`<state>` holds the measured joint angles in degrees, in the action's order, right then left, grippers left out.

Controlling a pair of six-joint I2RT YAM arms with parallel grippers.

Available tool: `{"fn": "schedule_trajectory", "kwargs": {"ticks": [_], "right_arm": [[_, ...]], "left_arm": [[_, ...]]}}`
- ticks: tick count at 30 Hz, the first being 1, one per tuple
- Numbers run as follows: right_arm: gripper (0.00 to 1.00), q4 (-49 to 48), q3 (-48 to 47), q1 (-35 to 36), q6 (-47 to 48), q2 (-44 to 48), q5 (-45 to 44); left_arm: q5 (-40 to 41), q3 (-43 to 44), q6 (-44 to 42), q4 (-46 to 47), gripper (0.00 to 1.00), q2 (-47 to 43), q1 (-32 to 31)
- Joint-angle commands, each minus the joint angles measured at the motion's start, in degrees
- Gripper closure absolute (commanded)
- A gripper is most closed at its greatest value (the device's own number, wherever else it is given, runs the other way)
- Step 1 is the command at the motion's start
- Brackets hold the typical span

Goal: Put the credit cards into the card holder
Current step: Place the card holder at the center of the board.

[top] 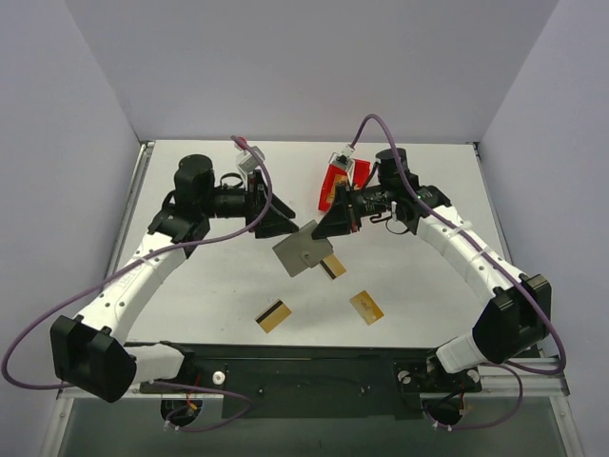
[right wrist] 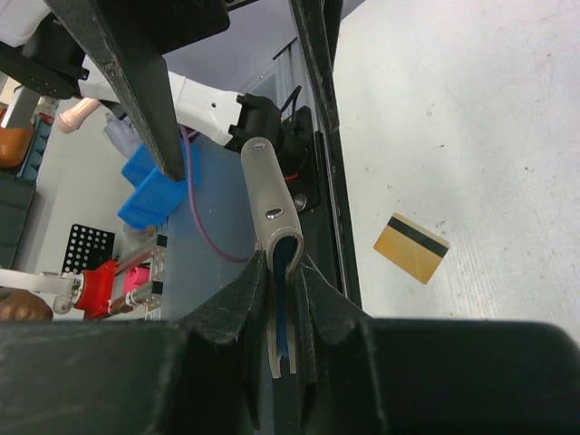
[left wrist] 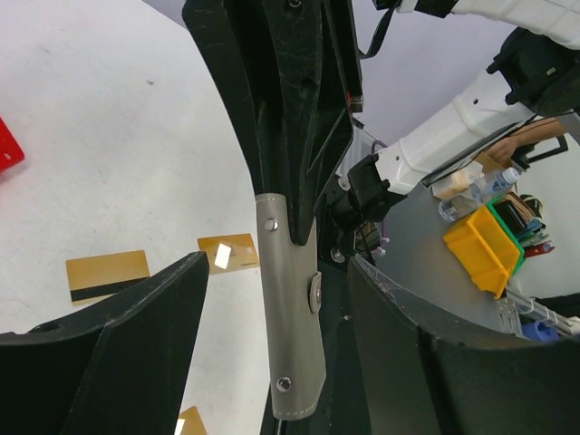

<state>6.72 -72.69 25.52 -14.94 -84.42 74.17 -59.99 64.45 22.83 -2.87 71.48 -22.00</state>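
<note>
Bench point(top: 219, 286) beneath the pincers carries three credit cards point(top: 273, 315). We see the right pincer point(top: 326, 227) pinched tight on the card holder point(top: 303, 249), blue lining showing; the left pincer point(top: 282, 225) gapes astride its far edge, untouching.

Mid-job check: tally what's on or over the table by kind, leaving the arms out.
At least 4 gold-tan flat rectangular credit cards
1 grey squarish card holder
1 red plastic bin
Total: at least 6
</note>
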Motion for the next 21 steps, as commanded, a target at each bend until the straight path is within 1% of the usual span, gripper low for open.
{"fn": "schedule_trajectory", "kwargs": {"ticks": [1,9,13,15,16,17,18,19,20,21], "right_arm": [[1.0,2.0,-2.2,0.4,4.9,1.2,0.8],[1.0,2.9,-2.1,0.4,6.7,1.8,-0.2],[1.0,3.0,-2.1,0.5,6.9,1.8,-0.1],[1.0,3.1,-2.1,0.4,7.0,1.9,-0.1],[1.0,3.2,-2.0,0.4,7.2,2.0,-0.1],[1.0,3.3,-1.9,0.3,7.4,2.1,-0.1],[1.0,3.3,-1.9,0.3,7.4,2.2,-0.2],[1.0,3.4,-2.0,0.3,7.5,2.2,-0.2],[1.0,3.5,-1.9,0.3,7.6,2.2,-0.2],[1.0,3.5,-2.0,0.4,7.6,2.3,-0.2]], "left_arm": [[-2.9,5.2,-4.0,-5.1,0.29,2.7,-2.7],[-2.9,9.2,-11.2,-14.8,0.37,7.4,-6.6],[-2.2,10.6,-14.2,-18.8,0.43,8.9,-7.4],[-2.1,11.3,-15.3,-20.3,0.49,9.5,-7.8],[-2.2,11.7,-15.5,-21.3,0.56,9.7,-7.9],[-2.1,11.9,-16.0,-21.6,0.59,10.2,-8.1],[-2.1,12.3,-16.1,-22.2,0.66,10.3,-8.2],[-2.0,12.4,-16.5,-22.4,0.69,10.5,-8.3],[-2.0,12.6,-16.7,-22.9,0.75,10.6,-8.3],[-1.9,12.7,-16.8,-23.0,0.78,10.6,-8.3]]}}
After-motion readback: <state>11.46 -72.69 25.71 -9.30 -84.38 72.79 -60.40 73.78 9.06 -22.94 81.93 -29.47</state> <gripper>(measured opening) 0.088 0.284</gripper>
